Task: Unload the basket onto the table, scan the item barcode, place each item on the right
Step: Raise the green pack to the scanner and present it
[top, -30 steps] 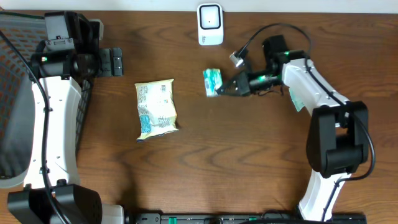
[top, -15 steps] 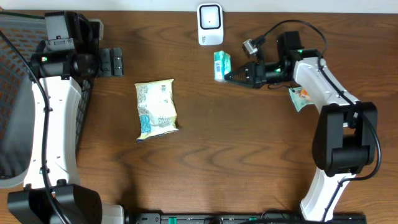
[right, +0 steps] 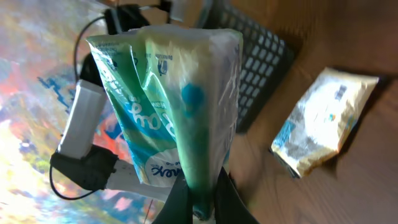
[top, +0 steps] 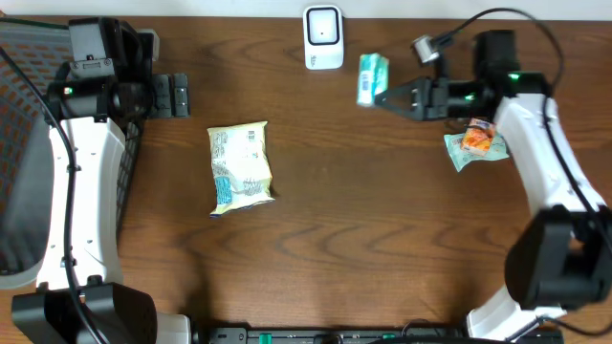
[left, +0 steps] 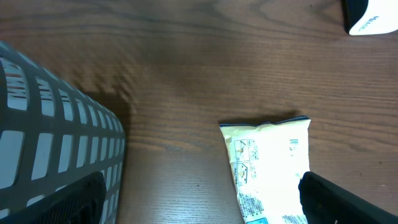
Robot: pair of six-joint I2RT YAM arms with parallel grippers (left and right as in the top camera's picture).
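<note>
Green packet (top: 372,78), clamped in the right end effector (top: 382,96), long axis front-to-back, near the scanner (top: 323,38).

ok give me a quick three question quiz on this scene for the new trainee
1. True or false: the right arm's jaws grip the orange packet.
2. Which lies nearest the white scanner: a) green packet, b) yellow packet, c) orange packet?
3. Fill in: the left arm's jaws stand ____.
Key: 1 false, they grip the green packet; 2 a; 3 open.
</note>
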